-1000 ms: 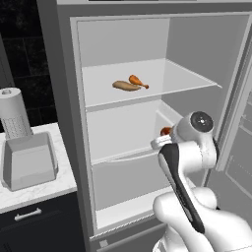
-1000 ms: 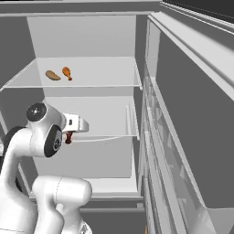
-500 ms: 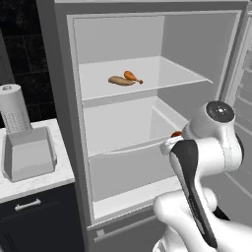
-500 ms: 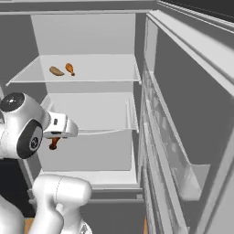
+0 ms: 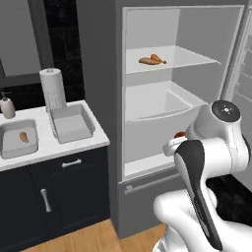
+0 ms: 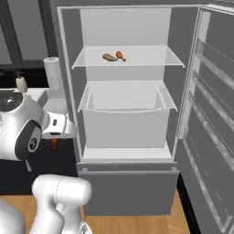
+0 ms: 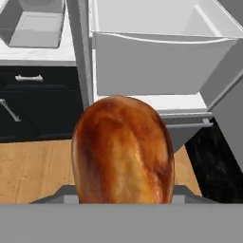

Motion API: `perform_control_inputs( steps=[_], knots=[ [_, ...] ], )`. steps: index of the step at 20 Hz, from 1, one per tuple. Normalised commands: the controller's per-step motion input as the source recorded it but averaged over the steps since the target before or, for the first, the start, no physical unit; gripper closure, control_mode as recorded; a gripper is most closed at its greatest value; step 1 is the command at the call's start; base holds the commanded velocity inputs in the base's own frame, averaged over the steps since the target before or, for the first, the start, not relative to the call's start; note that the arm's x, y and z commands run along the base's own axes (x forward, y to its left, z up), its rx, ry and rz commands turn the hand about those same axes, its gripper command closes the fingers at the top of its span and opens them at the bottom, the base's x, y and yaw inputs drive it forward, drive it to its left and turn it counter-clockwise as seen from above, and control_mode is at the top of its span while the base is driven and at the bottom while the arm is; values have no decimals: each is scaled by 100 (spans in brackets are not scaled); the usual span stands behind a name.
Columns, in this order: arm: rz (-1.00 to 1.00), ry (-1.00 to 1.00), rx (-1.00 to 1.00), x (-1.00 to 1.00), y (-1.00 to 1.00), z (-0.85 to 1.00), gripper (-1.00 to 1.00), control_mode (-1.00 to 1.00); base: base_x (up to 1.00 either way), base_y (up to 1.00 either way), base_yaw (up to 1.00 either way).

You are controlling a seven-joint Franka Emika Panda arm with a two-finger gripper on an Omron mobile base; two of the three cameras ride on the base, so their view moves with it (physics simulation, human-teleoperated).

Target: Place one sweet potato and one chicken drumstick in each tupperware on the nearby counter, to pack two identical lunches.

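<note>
My gripper (image 6: pixel 54 138) is shut on a glossy brown chicken drumstick (image 7: pixel 122 152), in front of the open fridge and right of the counter (image 5: pixel 101 139). The drumstick's tip shows beside the wrist (image 5: pixel 180 134) and hides the fingertips in the hand view. Two light-grey tupperware trays sit on the counter. The left tupperware (image 5: pixel 6 147) holds one small orange-brown piece of food (image 5: pixel 23 137); which food it is I cannot tell. The right tupperware (image 5: pixel 87 123) holds nothing. A sweet potato (image 5: pixel 146 61) and another drumstick (image 5: pixel 158 58) lie on the upper fridge shelf.
A paper towel roll (image 5: pixel 52 87) and a soap bottle (image 5: pixel 7 106) stand at the back of the counter. The white fridge drawer (image 6: pixel 123 121) is pushed in below the shelf. The fridge door (image 6: pixel 210 119) stands open on the right. Black cabinets (image 5: pixel 54 197) sit under the counter.
The whole picture has shifted: the base has backed away from the fridge and the counter with both trays has come into view. The gripper has kept its hold on the drumstick.
</note>
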Motion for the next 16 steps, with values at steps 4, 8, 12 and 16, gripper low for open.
perform_control_inputs(
  steps=[4,8,12,16],
  knots=[
    [0,0,0,0,0,0,100,100,3,100,0],
    [0,0,0,0,0,0,100,100,38,100,0],
    [0,0,0,0,0,0,100,100,84,100,-4],
    [0,0,0,0,0,0,100,100,100,100,-7]
  ],
)
